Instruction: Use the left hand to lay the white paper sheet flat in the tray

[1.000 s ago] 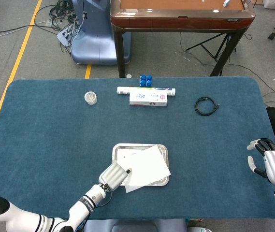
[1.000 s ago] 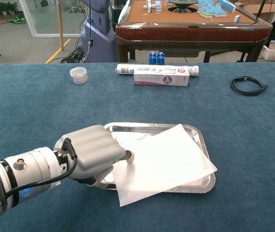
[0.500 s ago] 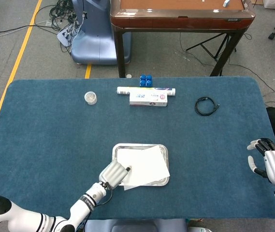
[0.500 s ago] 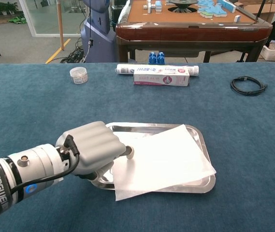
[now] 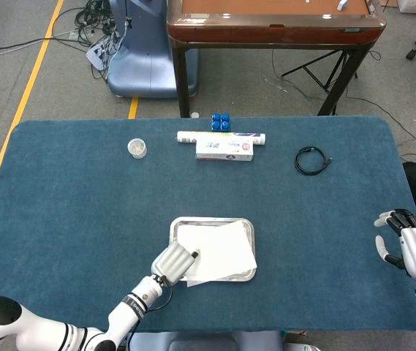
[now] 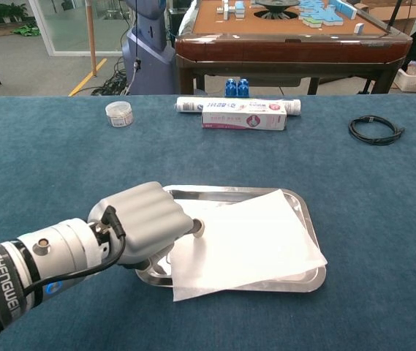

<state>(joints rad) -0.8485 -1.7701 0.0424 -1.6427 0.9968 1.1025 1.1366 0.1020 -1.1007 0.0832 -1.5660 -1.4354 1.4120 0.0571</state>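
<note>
- Overhead, head view: left hand (image 5: 173, 262) sits at the near-left corner of the shiny rectangular metal tray (image 5: 248, 227), fingers curled onto the white paper sheet (image 5: 218, 250). Sheet lies skewed in the tray, right and near corners overhanging the rim.
- Right hand (image 5: 411, 248): far right, fingers apart, holding nothing.
- Chest view: left hand (image 6: 149, 221), fingertip (image 6: 197, 228) presses the sheet (image 6: 255, 241); paper extends right of the fingers. Tray (image 6: 222, 191) holds only paper.

Far side of the blue table (image 5: 69, 205) — a small round jar (image 5: 137, 148) at left, then a white tube (image 5: 221, 137) touching a toothpaste box (image 5: 224, 151). Blue blocks (image 5: 221, 121) just beyond. Coiled black cable (image 5: 313, 160) to the right — well apart.
</note>
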